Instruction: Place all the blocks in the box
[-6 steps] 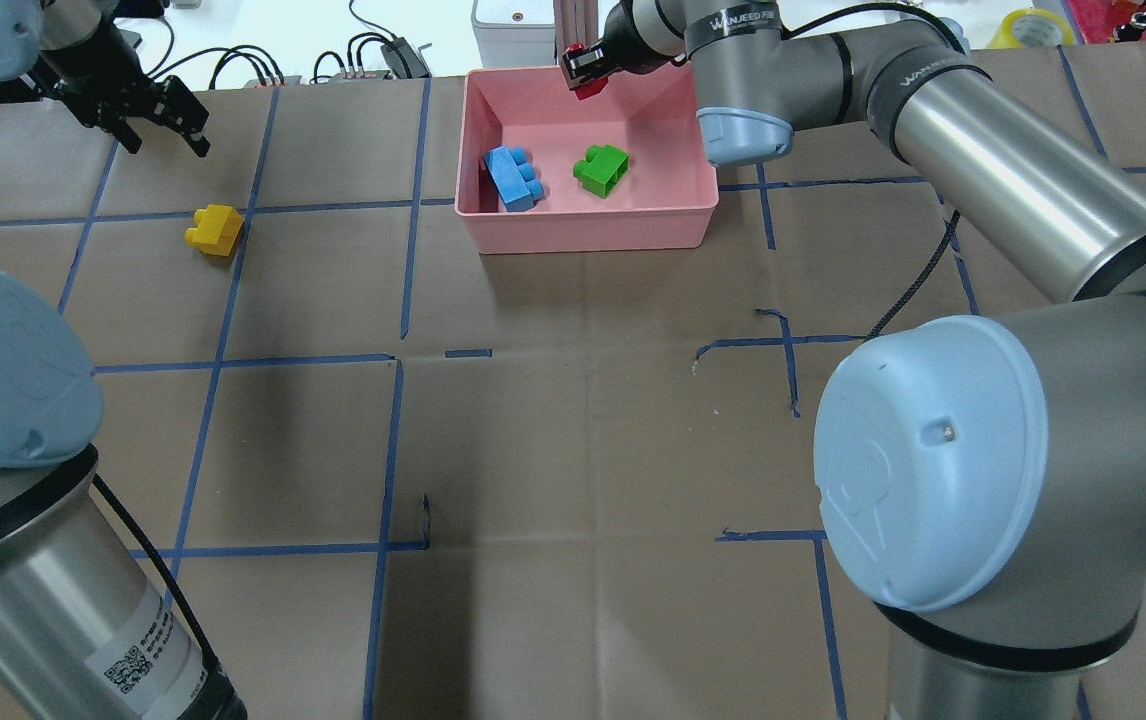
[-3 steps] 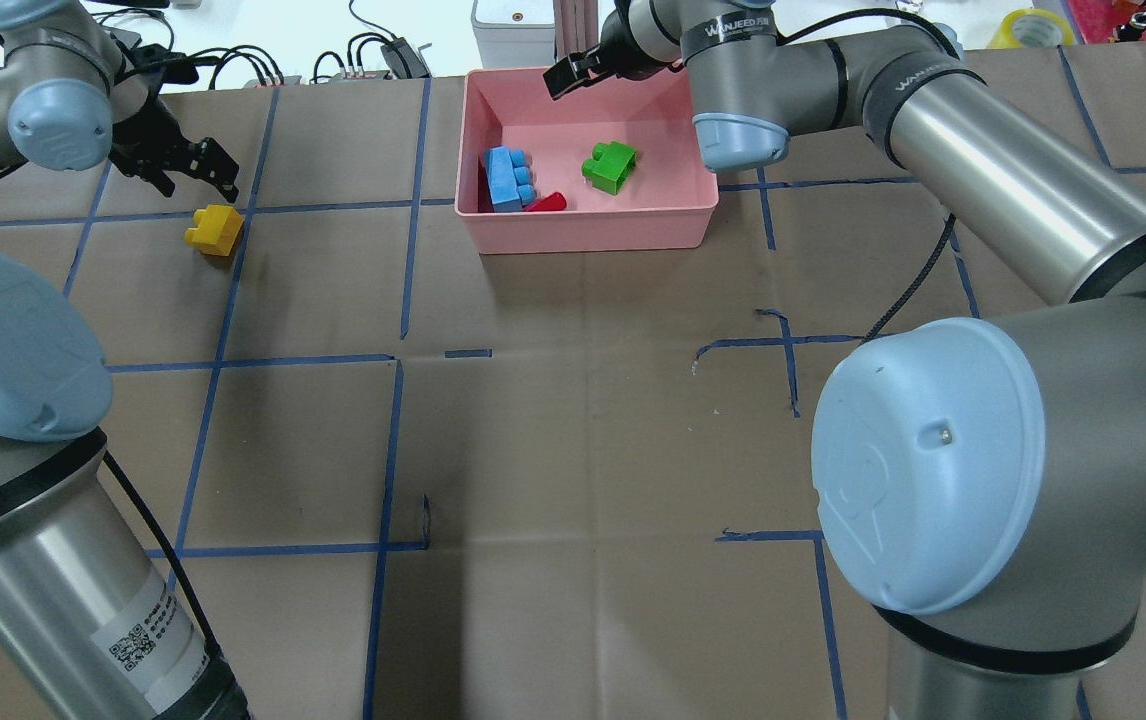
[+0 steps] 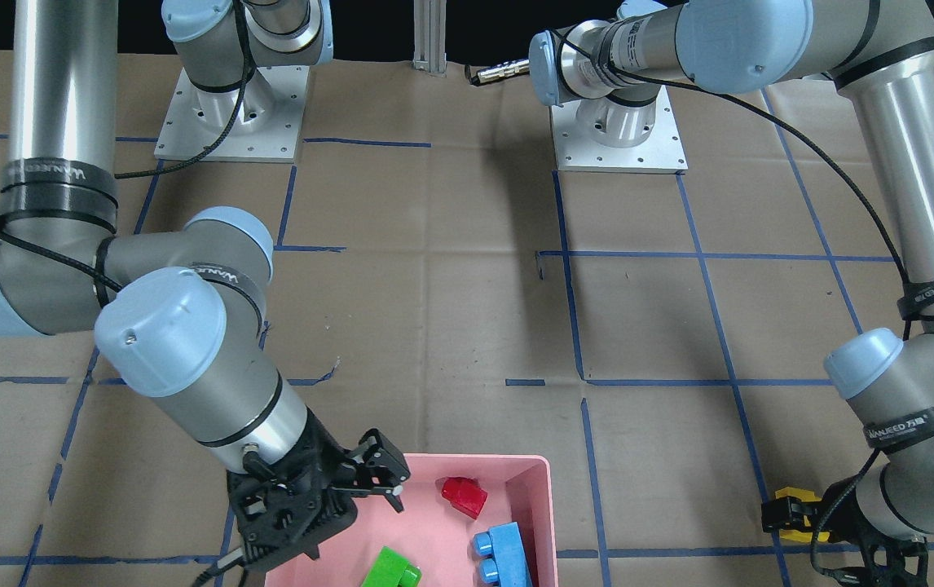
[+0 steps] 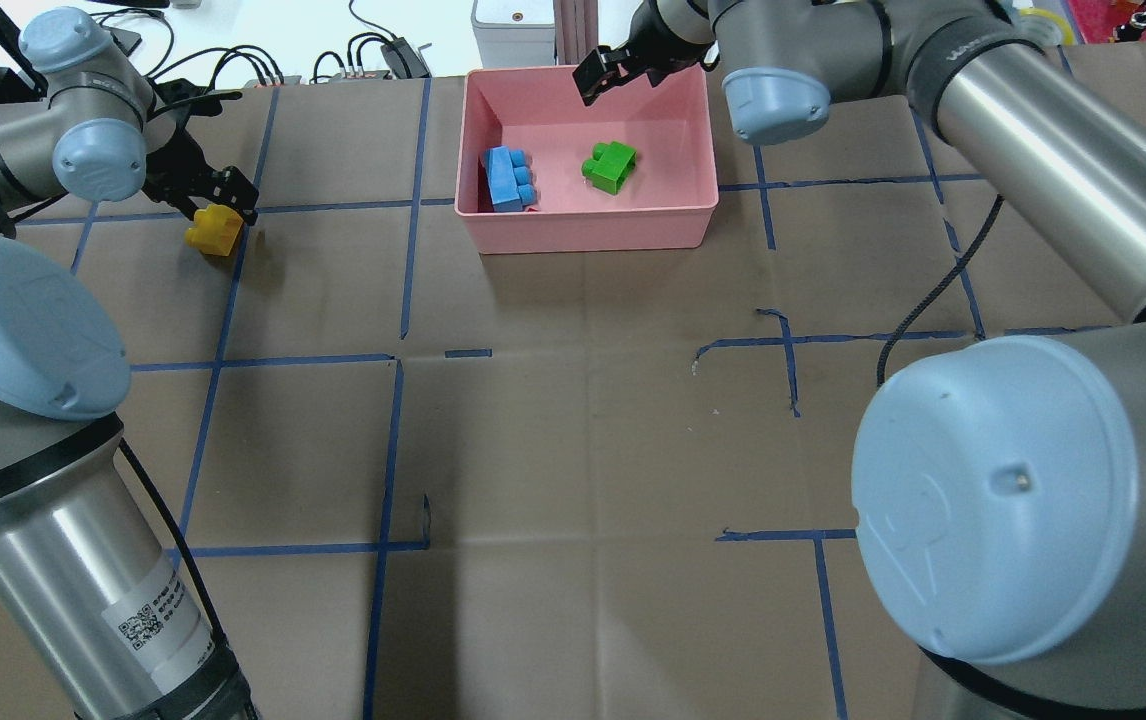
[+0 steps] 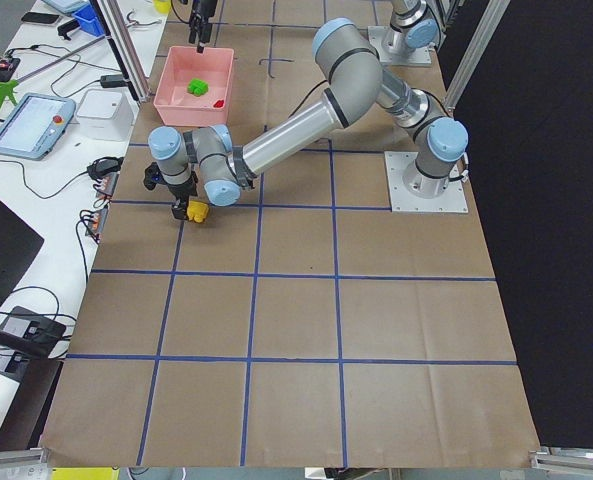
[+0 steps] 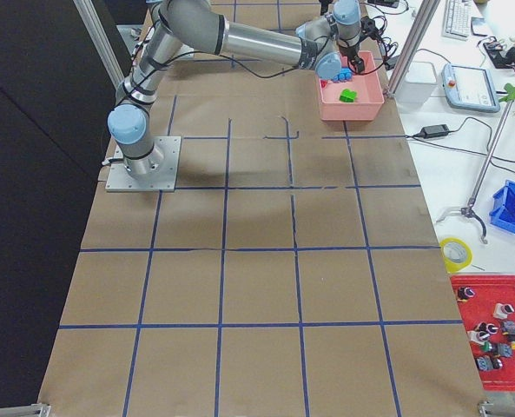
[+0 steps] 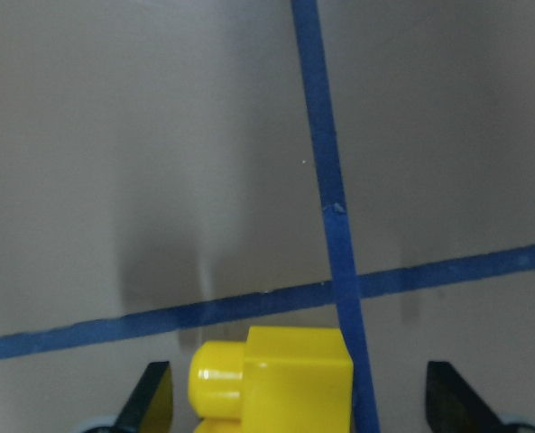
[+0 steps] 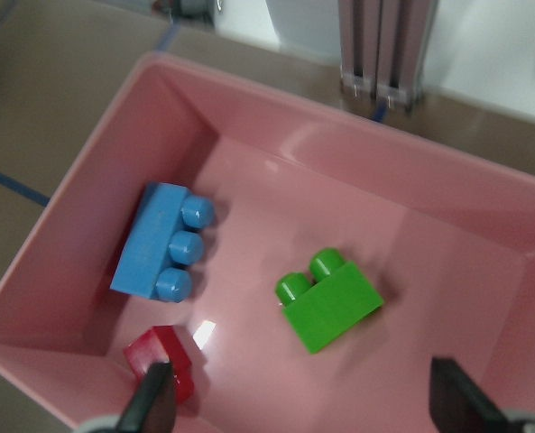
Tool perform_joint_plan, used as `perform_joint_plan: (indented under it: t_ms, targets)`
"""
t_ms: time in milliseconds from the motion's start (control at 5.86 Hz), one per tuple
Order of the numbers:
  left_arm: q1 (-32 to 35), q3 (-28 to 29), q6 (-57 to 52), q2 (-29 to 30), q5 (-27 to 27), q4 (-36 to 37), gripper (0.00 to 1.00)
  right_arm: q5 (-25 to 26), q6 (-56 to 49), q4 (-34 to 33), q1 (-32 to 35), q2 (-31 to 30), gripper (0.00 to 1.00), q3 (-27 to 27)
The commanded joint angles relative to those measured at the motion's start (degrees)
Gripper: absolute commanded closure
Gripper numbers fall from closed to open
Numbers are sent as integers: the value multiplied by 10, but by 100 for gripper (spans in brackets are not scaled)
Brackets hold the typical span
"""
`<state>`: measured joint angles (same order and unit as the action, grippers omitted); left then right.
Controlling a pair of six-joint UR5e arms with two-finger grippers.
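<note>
Standing behind the robot, 12 o'clock straight across the table. Nearest: the brown paper-covered table (image 4: 573,450), marked into squares by blue tape lines (image 4: 385,450). Farther out, at about 10 o'clock, the yellow block (image 4: 216,232) sits on the paper just beside a crossing of two tape lines, studs toward 9 o'clock. It is well apart from the box. The left gripper (image 4: 222,206) is down over it, jaws spread and straddling it. In the wrist view the fingers (image 7: 156,401) flank the brick without touching; one sits close to its studded end, the other well clear on the opposite side. Farther still, near 12 o'clock by the table's far edge, is the pink box (image 4: 593,230). It holds three bricks. The red block (image 8: 161,359) is in the corner at 7 o'clock, against the near wall and mostly hidden behind it from overhead. The light blue block (image 4: 508,180) lies along the 9 o'clock wall, studs toward 3 o'clock, its near end just beside the red one. The green block (image 4: 609,167) lies right of centre, apart from the other two and tilted off the box's axes. The right gripper (image 4: 616,80) hangs above the box, fingers wide apart, nothing between them. Beyond the table edge: black cables (image 4: 363,55) and a white case (image 4: 508,25).
</note>
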<state>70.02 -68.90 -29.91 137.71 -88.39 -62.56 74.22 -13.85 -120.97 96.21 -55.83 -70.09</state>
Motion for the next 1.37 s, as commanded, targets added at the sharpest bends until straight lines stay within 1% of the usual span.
perform_joint_plan:
  t_ms: [0,171,341,512,683,854,1024,1195]
  targets:
    - [-1,-2,-10,1,-2,0,19,89,10,318,-19,-95,0,-1]
    - [-1,-2,-12,1,-4,-4,29,90,51,362,-18,-155,0,-11]
    - [-1,-2,-15,-2,-6,-9,39,100,127,365,-14,-207,0,-42]
    - [-1,-2,-25,-5,-8,-10,47,126,161,368,-9,-280,0,-108]
    - [-1,-2,-31,-6,-8,-11,57,132,160,358,-9,-356,0,-202]
    - [-1,0,-35,-9,-9,-19,68,133,161,342,-9,-396,0,-260]
    - [-1,11,-36,-14,-10,-31,73,159,160,336,-10,-410,0,-281]
    - [1,13,-36,-30,-13,-52,85,194,161,337,-11,-415,0,-278]
